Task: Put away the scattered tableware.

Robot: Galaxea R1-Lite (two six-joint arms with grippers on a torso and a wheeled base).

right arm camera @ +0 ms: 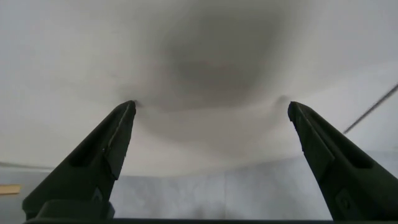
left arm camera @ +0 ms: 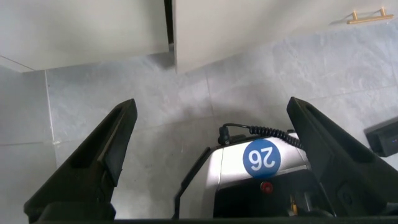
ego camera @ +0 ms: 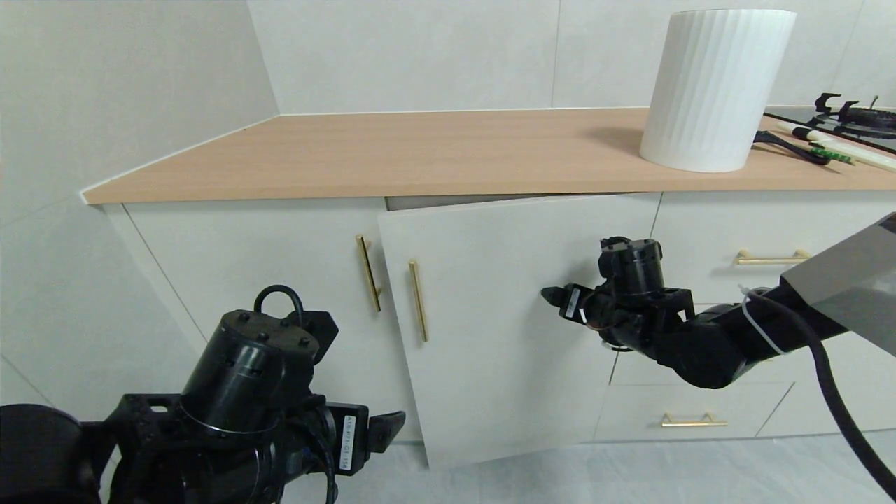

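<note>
Scattered tableware (ego camera: 812, 148) lies at the counter's far right: a black utensil and pale sticks with green marks. A white ribbed holder (ego camera: 714, 91) stands beside it on the wooden counter (ego camera: 392, 154). Below the counter, a cabinet door (ego camera: 504, 315) with a gold handle (ego camera: 418, 301) hangs slightly ajar. My right gripper (ego camera: 570, 308) is open, and both fingertips (right arm camera: 127, 112) rest against the face of that door (right arm camera: 205, 56). My left gripper (ego camera: 378, 434) hangs low at the left, open and empty, over the floor (left arm camera: 205, 93).
The closed left door carries a gold handle (ego camera: 369, 273). Drawers with gold handles (ego camera: 770, 257) sit right of the ajar door, one low (ego camera: 693, 420). A stove (ego camera: 854, 115) is at the counter's far right. Walls close off the left corner.
</note>
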